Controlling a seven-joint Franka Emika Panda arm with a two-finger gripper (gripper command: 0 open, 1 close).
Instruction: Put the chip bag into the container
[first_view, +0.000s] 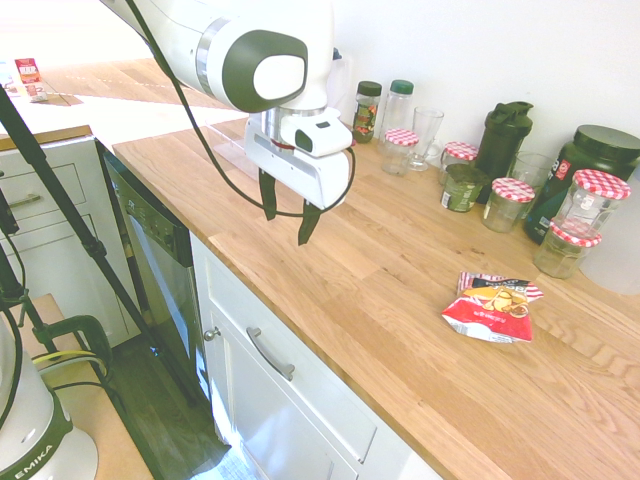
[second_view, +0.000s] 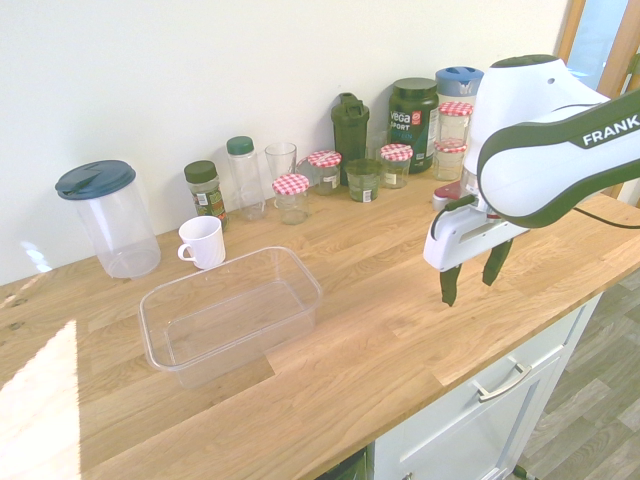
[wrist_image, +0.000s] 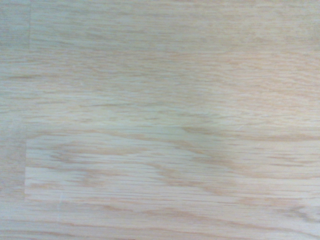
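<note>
Chip bag (first_view: 492, 308) lies flat on the tabletop (first_view: 400, 290), well apart from the spread, empty fingers (first_view: 268, 196).

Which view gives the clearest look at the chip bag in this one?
The first exterior view: the chip bag lies in full sight on the wooden counter, nothing covering it. In the second exterior view the arm blocks that spot, so only a red edge of the bag shows. The wrist view shows only bare wood grain.
</note>
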